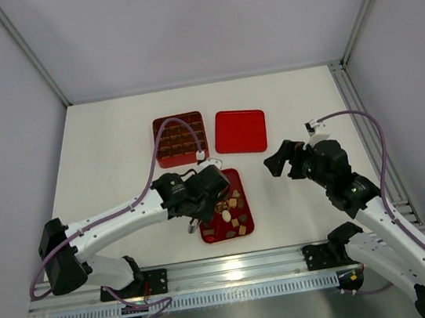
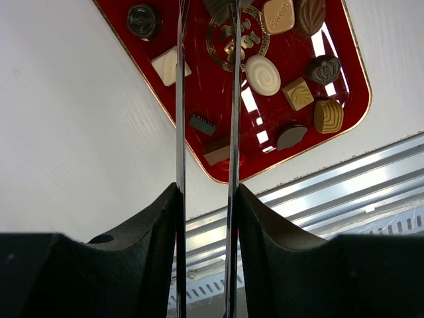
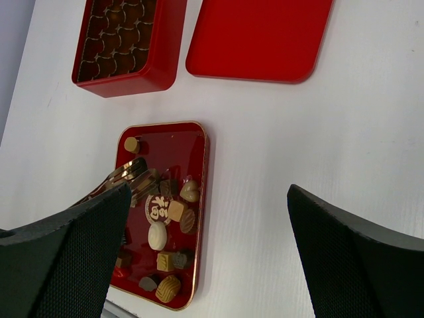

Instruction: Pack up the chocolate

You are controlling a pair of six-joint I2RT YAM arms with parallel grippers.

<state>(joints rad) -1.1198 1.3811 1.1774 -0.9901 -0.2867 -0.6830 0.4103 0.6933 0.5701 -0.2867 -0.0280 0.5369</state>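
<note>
the small assorted chocolate pieces (image 2: 264,75) lie on the flat red tray (image 2: 205,89) straight ahead of the nearer left gripper (image 2: 207,191), its fingers (image 2: 152,218) squeezing thin metal tongs (image 2: 180,99) almost together, while the right gripper (image 3: 209,192) stands spread wide.

Wht table (image 1: 115,141), pale walls (image 1: 193,19) (alu frame (image 1: 359,20)).

White arms (image 1: 119,223), black joints (image 1: 58,256), purple cables (image 1: 151,175)

The chocolates (image 1: 233,218) lie on the tray (image 1: 236,178); behind it sit the box (image 1: 183,160), left, and the lid (image 1: 240,131), right.
</note>
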